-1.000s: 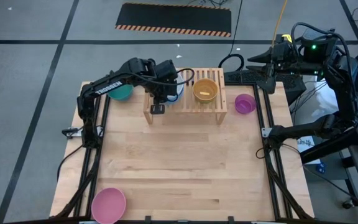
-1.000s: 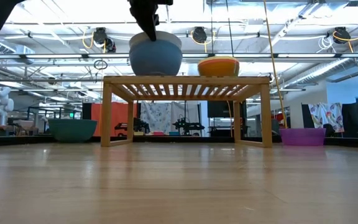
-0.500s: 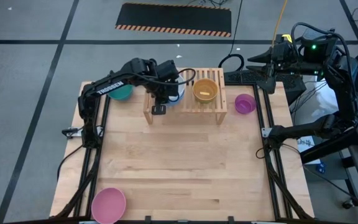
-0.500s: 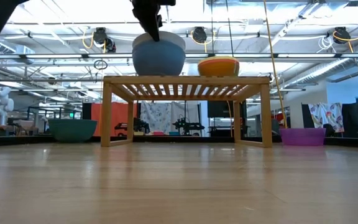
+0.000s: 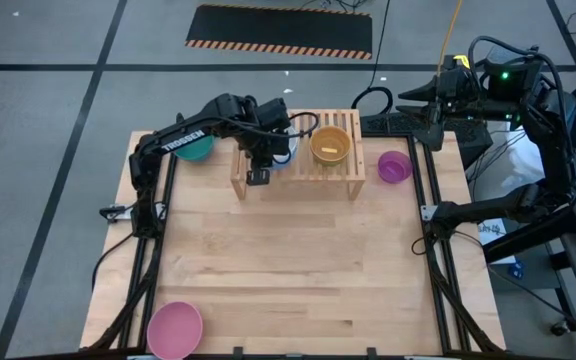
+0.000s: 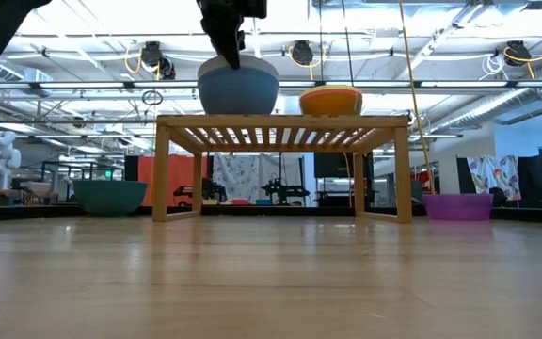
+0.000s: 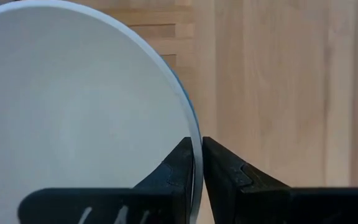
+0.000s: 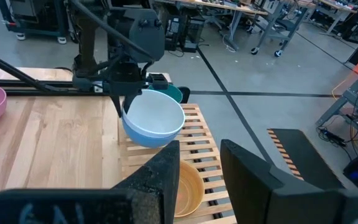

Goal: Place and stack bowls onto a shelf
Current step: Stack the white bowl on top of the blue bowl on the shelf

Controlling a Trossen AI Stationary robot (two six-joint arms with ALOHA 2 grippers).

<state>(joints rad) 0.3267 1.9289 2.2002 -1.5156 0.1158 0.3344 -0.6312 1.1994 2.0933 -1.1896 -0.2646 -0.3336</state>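
My left gripper (image 7: 202, 155) is shut on a white bowl nested in a blue bowl (image 6: 238, 89) above the left part of the light-wood shelf (image 6: 280, 121). Whether the blue bowl's base touches the slats, I cannot tell. A yellow bowl nested in a red one (image 5: 330, 145) sits on the shelf's right part. My right gripper (image 8: 201, 180) is open and waits beyond the table's far right corner (image 5: 433, 100). Bowls on the table: teal (image 5: 196, 148) left of the shelf, purple (image 5: 395, 166) right of it, pink (image 5: 175, 329) at the near left corner. My left gripper pinches the rim of the nested white and blue bowls (image 7: 194, 134), one finger inside the white bowl and one outside the blue one. The fingers come from above, pointing down (image 8: 122, 106). The bowls sit open side up, slightly tilted, over the shelf's left part.
The wide wooden tabletop (image 5: 288, 260) lies bare between the shelf and the pink bowl. Cables and a frame stand past the far right edge (image 5: 388, 120), near the right arm.
My left gripper, still shut on the bowls' rim, has carried them a little toward the table's right over the shelf and eased them slightly down.
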